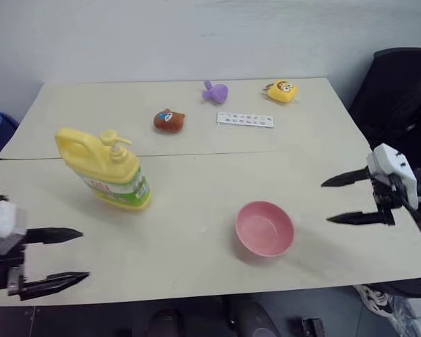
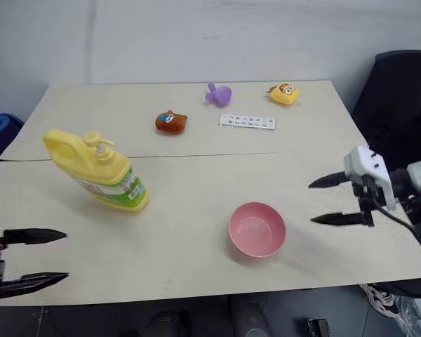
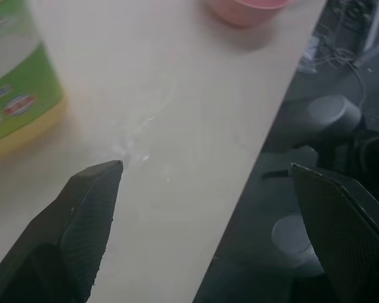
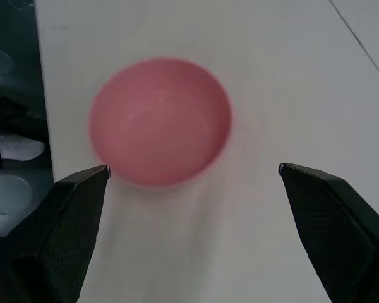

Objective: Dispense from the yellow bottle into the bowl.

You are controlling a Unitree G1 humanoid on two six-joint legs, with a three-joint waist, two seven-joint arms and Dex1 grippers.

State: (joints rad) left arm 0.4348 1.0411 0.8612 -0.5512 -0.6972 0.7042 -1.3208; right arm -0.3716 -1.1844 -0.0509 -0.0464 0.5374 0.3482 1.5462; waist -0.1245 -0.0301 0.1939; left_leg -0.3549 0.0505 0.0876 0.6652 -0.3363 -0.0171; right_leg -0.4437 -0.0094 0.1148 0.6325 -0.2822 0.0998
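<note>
At the near left corner of the counter (image 1: 196, 182), the left claw (image 1: 74, 256) is held with its two black fingers spread wide apart, nothing between them, the tips pointed toward the middle of the surface. On the opposite side, over the right edge, the right claw (image 1: 337, 200) is likewise seen fully spread and empty, aimed leftward at the bowl (image 1: 264, 228). Through the right wrist view the pink bowl (image 4: 159, 121) is framed between the two open fingers, well beyond their tips. The bowl is set upright near the front edge, right of centre, and appears empty. The yellow bottle (image 1: 105, 170) is placed well to the left of the bowl, its handle toward the left and its pump top raised; it is seen leaning slightly in the head views. Farther back, a brown toy (image 1: 168, 120), a purple toy (image 1: 215, 91), a small yellow toy figure (image 1: 281, 91) and a white printed strip (image 1: 245, 120) are laid out.
</note>
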